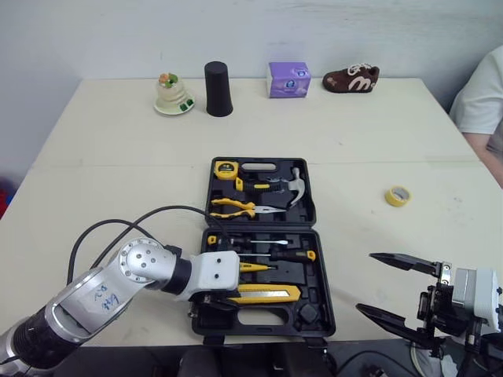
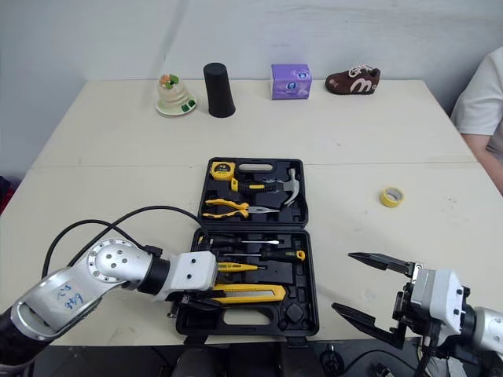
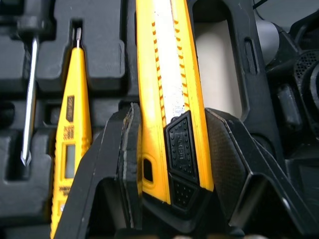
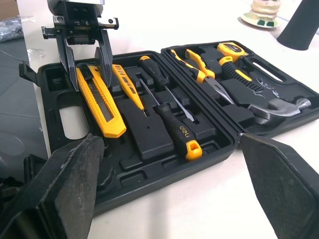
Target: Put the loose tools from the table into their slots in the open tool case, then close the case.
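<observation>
The black tool case (image 1: 324,271) lies open at the table's near edge. Its far half holds a tape measure (image 1: 226,168), pliers (image 1: 236,206) and a hammer (image 1: 295,186). In the near half are two screwdrivers (image 1: 292,254), a yellow tester pen (image 3: 72,134) and a yellow utility knife (image 1: 269,294) lying in the front slot. My left gripper (image 3: 172,112) is shut on the utility knife's butt end, one pad on each side. My right gripper (image 1: 367,283) stands open at the near right, apart from the case, holding nothing. A yellow tape roll (image 1: 398,195) lies loose right of the case.
Along the far edge stand a figurine on a plate (image 1: 173,94), a black cup (image 1: 218,89), a purple box (image 1: 288,79) and a brown shoe (image 1: 351,78). A person's white sleeve (image 1: 483,94) shows at the right edge. A black cable (image 1: 118,228) loops over my left arm.
</observation>
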Controlling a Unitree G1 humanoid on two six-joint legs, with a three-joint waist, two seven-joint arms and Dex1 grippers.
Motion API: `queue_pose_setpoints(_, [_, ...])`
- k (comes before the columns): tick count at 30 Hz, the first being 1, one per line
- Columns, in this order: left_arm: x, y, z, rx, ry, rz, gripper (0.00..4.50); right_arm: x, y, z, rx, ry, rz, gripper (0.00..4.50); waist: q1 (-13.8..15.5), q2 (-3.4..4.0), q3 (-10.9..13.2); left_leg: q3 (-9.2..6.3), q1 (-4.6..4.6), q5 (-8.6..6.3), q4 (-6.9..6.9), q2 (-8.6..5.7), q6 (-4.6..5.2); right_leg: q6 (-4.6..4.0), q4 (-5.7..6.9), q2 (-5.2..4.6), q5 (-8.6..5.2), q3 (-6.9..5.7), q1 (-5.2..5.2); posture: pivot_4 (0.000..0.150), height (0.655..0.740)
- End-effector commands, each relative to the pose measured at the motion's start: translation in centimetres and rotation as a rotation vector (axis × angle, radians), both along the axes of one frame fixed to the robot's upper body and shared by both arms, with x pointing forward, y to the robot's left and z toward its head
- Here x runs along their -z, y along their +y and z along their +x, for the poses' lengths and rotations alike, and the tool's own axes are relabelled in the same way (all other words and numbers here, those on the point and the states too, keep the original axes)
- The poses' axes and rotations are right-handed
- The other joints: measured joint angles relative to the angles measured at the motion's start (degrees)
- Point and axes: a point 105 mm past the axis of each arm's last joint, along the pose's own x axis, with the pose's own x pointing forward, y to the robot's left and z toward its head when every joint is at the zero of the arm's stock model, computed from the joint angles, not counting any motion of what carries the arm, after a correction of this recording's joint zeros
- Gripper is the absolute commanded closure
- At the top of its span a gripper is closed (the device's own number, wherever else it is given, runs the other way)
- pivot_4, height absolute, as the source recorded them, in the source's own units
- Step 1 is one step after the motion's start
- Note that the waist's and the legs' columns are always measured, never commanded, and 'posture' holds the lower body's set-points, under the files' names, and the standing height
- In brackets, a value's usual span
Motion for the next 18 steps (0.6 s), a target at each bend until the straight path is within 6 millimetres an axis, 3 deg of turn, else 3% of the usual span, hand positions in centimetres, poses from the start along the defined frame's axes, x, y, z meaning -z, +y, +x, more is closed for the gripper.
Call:
queue_pose_setpoints(1, [0.5, 0.4, 0.3, -0.014, -0.003, 0.036, 3.06, -0.6, 0.6, -0.3, -0.024, -0.022, 0.006, 0.00, 0.1, 0.00, 0.0, 0.00, 0.00, 0.00, 0.00, 0.00, 0.00, 0.00, 0.00, 0.00, 0.00, 0.00, 0.00, 0.150, 0.7400])
queue_pose_setpoints(3, [0.4, 0.1, 0.2, 0.002, 0.007, 0.021, 2.03, -0.6, 0.8, -0.3, -0.026, -0.020, 0.010, 0.00, 0.2, 0.00, 0.0, 0.00, 0.01, 0.00, 0.00, 0.01, 0.00, 0.00, 0.01, 0.01, 0.00, 0.00, 0.00, 0.150, 0.7400])
queue_pose_setpoints(8, [-1.1, -1.2, 0.4, 0.053, -0.052, -0.093, 0.04, -0.6, 1.0, -0.2, -0.028, -0.016, 0.016, 0.00, 0.6, 0.00, 0.0, 0.01, -0.03, 0.00, 0.00, 0.01, 0.01, 0.00, 0.01, 0.02, 0.00, 0.00, -0.04, 0.150, 0.7400])
queue_pose_setpoints(18, [-3.6, -1.5, -0.4, 0.177, -0.094, -0.364, 0.04, -0.4, 0.9, -0.3, -0.015, -0.001, 0.017, 0.00, 0.8, 0.00, 0.0, 0.01, -0.06, -0.01, 0.02, 0.04, 0.01, 0.00, 0.01, 0.03, 0.00, -0.02, -0.05, 0.150, 0.7400])
